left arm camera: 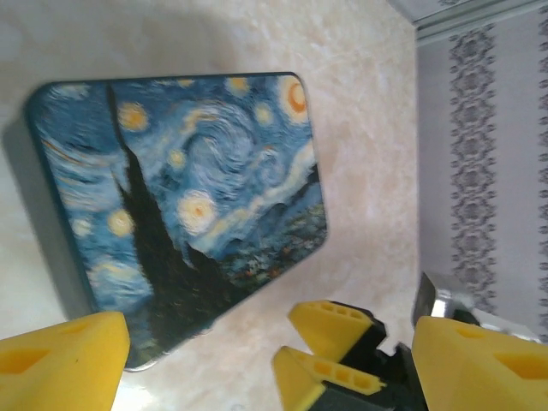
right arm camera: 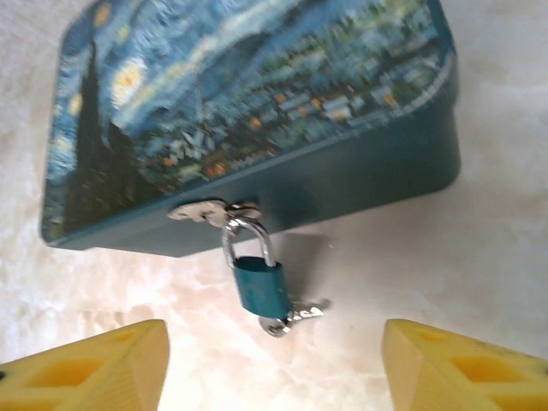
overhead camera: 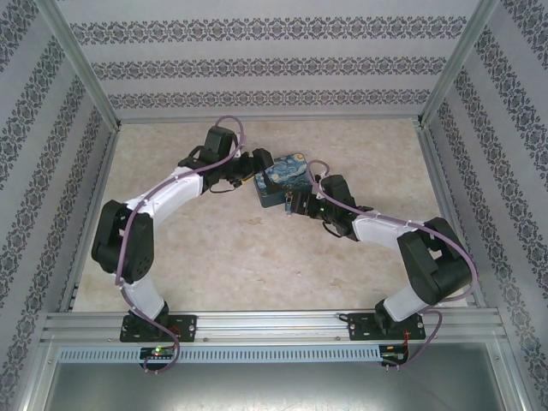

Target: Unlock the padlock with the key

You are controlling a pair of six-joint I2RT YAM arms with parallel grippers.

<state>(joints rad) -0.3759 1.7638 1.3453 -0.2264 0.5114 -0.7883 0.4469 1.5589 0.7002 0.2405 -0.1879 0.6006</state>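
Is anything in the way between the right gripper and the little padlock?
No, nothing visible. In the right wrist view the padlock hangs from the latch of the tin with the key at its bottom, and only bare table lies between it and the open right gripper.

Tabletop count:
- tin: 1
- hasp on tin: 1
- padlock: 1
- key: 1
- arms: 2
- end effectors: 2, namely left end effector and right end effector, each with 2 yellow fingers.
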